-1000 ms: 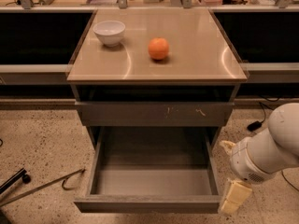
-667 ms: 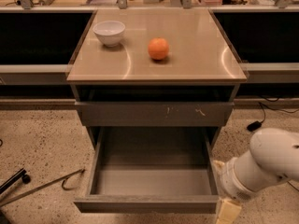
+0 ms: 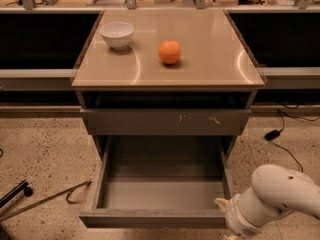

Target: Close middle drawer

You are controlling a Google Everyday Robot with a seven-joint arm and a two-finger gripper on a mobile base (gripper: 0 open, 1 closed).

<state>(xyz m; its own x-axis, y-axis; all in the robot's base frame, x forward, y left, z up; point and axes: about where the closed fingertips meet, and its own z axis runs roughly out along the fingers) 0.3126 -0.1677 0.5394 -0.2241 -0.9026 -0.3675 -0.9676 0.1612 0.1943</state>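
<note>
Floor to the left of the cabinet (image 3: 210, 64) carries a thin metal rod (image 3: 50, 196) with a hooked end, and a black bar (image 3: 12, 194) lies further left of it, at the edge of the view.

On the cabinet top you see a white bowl (image 3: 117, 34) near the back left corner. An orange (image 3: 170, 52) sits to the right of the bowl, close to the middle of the top, and the two are apart.

Under the cabinet top there is a grey drawer front with pale scratch marks (image 3: 165, 121), and it looks almost closed. Below it the middle drawer (image 3: 160, 218) is pulled far out of the cabinet towards you. Its grey box interior is open to view and its plain front is the part nearest to the lower edge.

At the right front corner of the middle drawer you find the gripper (image 3: 223, 205). It is just beside the end of the drawer front, and whether it touches the front you cannot tell. The gripper is open. The white arm (image 3: 280, 194) goes from it to the right.

Right of the cabinet, a black cable with a plug (image 3: 272, 134) lies on the floor.
</note>
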